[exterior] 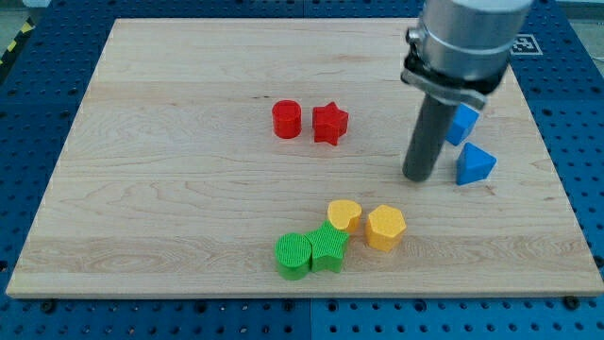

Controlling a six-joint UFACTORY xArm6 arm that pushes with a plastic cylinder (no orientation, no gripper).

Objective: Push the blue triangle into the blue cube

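Note:
The blue triangle (474,164) lies on the wooden board at the view's right. The blue cube (463,124) sits just above it, partly hidden behind the rod. The two blue blocks are close together, with a small gap or a bare touch between them; I cannot tell which. My tip (419,177) rests on the board just to the left of the blue triangle, a little apart from it, and below-left of the blue cube.
A red cylinder (287,119) and a red star (329,123) sit at the board's middle top. A yellow heart (344,215), a yellow hexagon (386,227), a green cylinder (293,255) and a green star (328,248) cluster near the bottom. The board's right edge (557,189) is near the blue blocks.

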